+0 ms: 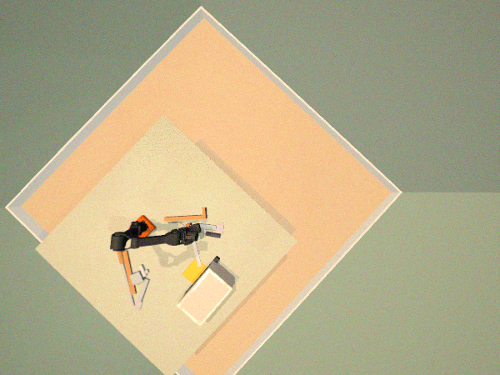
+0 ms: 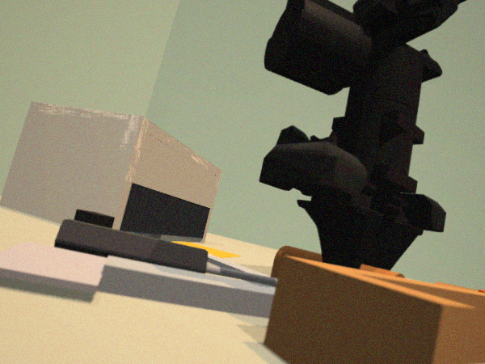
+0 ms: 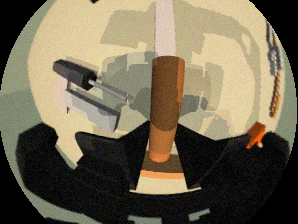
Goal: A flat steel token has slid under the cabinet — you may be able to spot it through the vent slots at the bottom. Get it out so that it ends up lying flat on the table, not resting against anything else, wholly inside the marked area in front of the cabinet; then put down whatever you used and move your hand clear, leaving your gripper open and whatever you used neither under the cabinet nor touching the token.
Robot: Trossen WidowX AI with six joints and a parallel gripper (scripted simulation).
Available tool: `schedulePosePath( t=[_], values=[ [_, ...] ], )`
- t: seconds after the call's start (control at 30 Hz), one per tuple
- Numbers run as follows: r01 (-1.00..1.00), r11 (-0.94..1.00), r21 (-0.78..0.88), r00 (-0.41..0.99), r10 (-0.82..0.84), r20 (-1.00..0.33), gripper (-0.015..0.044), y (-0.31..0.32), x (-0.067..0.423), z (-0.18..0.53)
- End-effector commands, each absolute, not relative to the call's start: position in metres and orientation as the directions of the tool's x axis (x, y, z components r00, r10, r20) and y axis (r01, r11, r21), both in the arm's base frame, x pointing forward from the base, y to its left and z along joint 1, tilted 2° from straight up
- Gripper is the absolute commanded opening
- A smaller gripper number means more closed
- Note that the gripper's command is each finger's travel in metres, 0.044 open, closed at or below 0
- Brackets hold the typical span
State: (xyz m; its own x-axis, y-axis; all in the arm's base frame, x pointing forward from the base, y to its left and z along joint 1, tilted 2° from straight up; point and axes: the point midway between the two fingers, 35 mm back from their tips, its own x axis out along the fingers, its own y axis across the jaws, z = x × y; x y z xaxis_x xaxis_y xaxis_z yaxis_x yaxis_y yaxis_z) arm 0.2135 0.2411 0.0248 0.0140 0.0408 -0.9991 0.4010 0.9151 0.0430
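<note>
My gripper [image 1: 192,238] [image 2: 356,256] [image 3: 161,124] is shut on the brown handle [image 3: 165,99] of a thin rod tool. The rod's pale shaft [image 1: 197,255] [image 3: 164,19] lies low over the table and points at the yellow marked area [image 1: 192,272] [image 2: 210,250]. Its tip reaches the near edge of that area. The pale cabinet [image 1: 206,293] [image 2: 101,162] stands just behind the marked area, with a dark opening [image 2: 166,212] along its bottom. I cannot see the steel token in any view.
A grey and white tool [image 1: 212,228] [image 2: 129,244] [image 3: 87,90] lies beside my gripper. An orange L-shaped tool [image 1: 187,217] [image 2: 352,315] lies just beyond it. An orange stick with a grey frame [image 1: 135,281] lies near the arm's base. A small dark block [image 1: 217,259] [image 2: 94,217] sits at the cabinet's corner.
</note>
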Motion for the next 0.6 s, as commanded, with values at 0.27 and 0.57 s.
schedulePosePath(
  t=[0.27,0.57],
  values=[
    [0.395,0.917,0.054,0.015,0.053,-0.998,0.0000,0.2525,0.2127,0.0277],
    [0.395,0.917,0.055,0.015,0.053,-0.998,0.0000,0.2558,0.2125,0.0280]
  ],
)
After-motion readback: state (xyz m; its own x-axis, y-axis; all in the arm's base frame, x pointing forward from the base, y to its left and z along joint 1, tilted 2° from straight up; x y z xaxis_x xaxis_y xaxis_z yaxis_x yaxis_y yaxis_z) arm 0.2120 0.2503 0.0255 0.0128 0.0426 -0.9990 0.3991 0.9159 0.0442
